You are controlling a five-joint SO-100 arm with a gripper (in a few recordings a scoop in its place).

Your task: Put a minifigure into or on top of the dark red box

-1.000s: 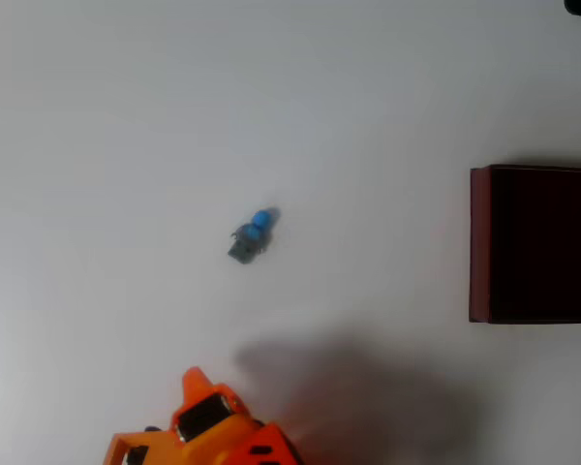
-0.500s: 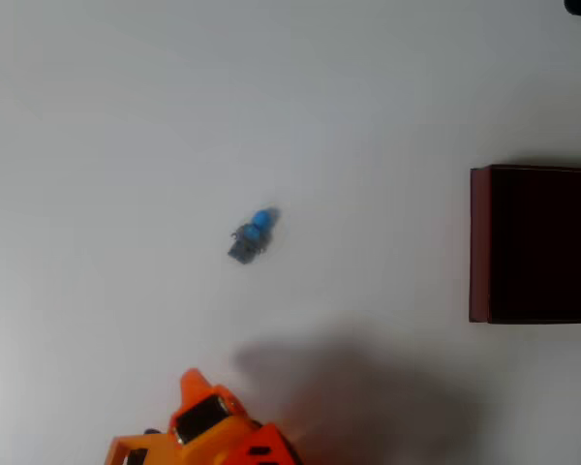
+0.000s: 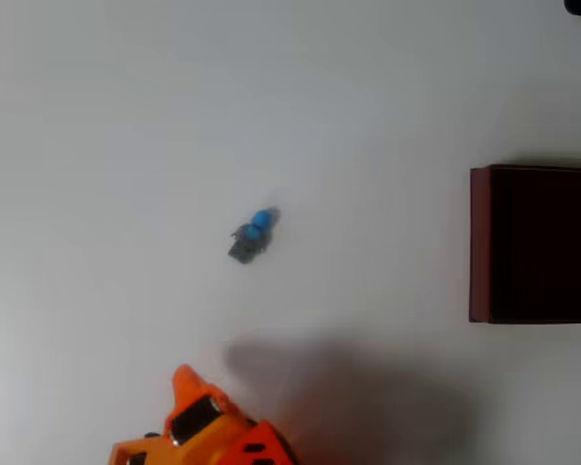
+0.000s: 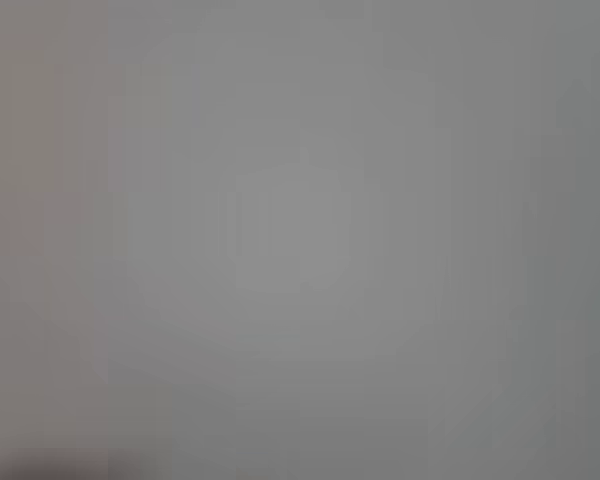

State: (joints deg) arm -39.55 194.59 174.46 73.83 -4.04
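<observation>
Honestly, can't tell if my pincer (image 3: 186, 386) is open — minifigure (image 3: 252, 235) lies mid-worktop (image 3: 126, 126), well left of the dark red box (image 3: 479, 242), so I'd approach slowly, centred over it.

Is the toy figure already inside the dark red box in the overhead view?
No, the toy figure lies on the bare white table, well to the left of the dark red box.

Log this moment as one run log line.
minifigure: lying on table, untouched | dark red box: right edge, overhead view | end effector: bottom edge, apart from minifigure
</observation>
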